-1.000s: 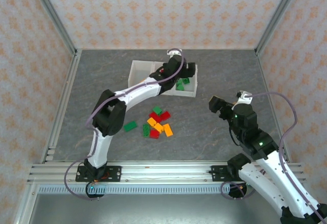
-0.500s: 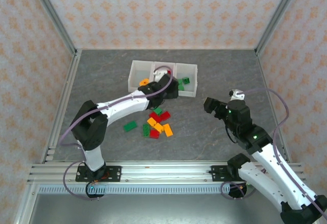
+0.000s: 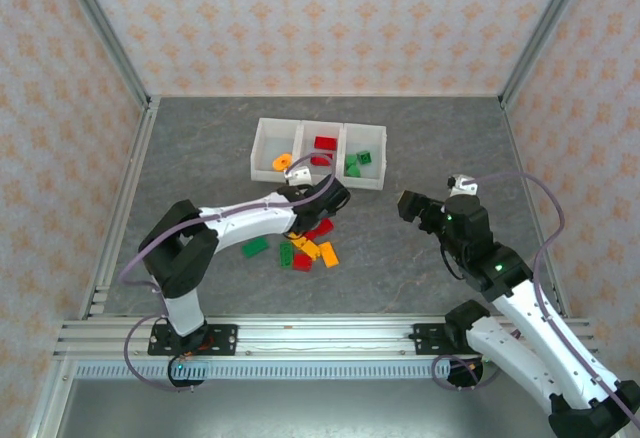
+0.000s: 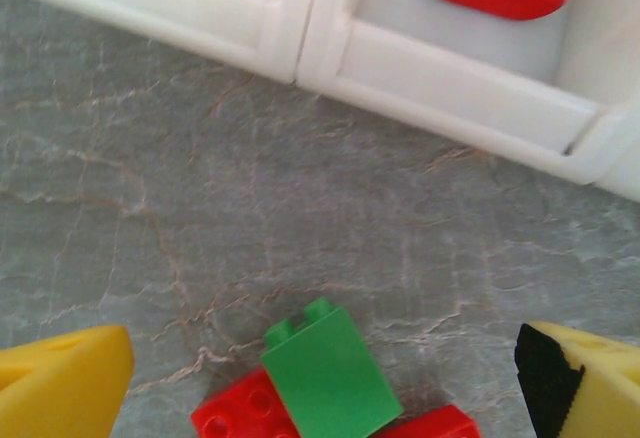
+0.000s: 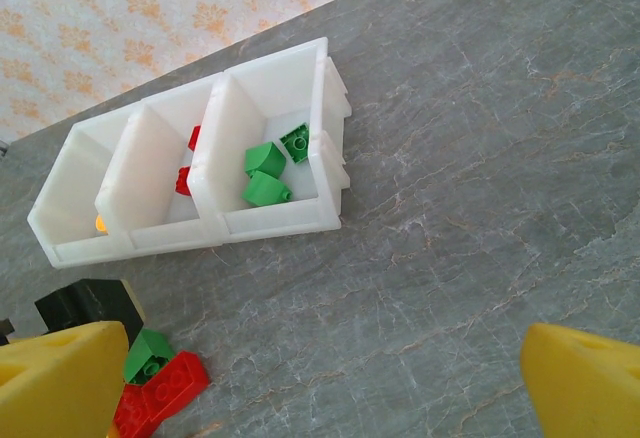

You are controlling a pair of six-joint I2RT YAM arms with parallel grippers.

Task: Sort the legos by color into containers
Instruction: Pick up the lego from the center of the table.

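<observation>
The bench is a dark grey slab with pale marble-like veining, seen close up in the left wrist view. Walls papered in cream with an orange floral motif close it in at the back and both sides. Slanted metal posts stand at the back corners. A ribbed aluminium rail runs along the near edge.

— What sort of place are we standing in?
— A robot test cell, I'm thinking. Wallpapered panels are boxing in a grey tabletop, and aluminium rails are carrying a left arm and a right arm.
</observation>
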